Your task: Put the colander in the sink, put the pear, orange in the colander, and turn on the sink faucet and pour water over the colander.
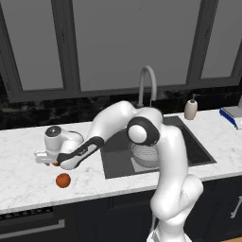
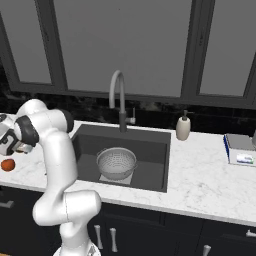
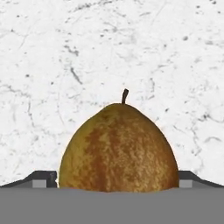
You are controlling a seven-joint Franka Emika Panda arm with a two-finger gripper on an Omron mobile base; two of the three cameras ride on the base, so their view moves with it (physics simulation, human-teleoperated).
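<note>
**Open gripper lowered around the pear on the counter**

Left base view: the arm reaches left of the sink (image 1: 201, 153) and bends down to the marble counter (image 1: 28, 184). The hand sits low there, just behind the orange (image 1: 63, 180), which lies free on the stone. A sliver of brownish fruit shows under the hand, most of it covered. The colander (image 1: 142, 158) already rests in the basin, largely hidden by the elbow, with the faucet (image 1: 147, 82) arching behind it and the soap dispenser (image 1: 191, 108) to its right.

Right base view: the colander stands in plain sight on the sink bottom, empty. The orange is at the far left edge of the counter; the hand is cut off by the frame edge and the arm's shoulder, so the fingers cannot be read here.

Hand view: the pear (image 3: 118, 148) lies on the counter, stem pointing away, between the two fingertips (image 3: 43, 178) of the gripper (image 3: 118, 183), which stand wide apart at either flank, gripping nothing yet. Whether they touch the skin is hard to tell; the pear's lower part is cut off.

The pear looks firm, light and smooth-skinned, tapering toward the stem, so it could squirt out of a pinch. The widest part of the belly seems the safest hold.
</note>
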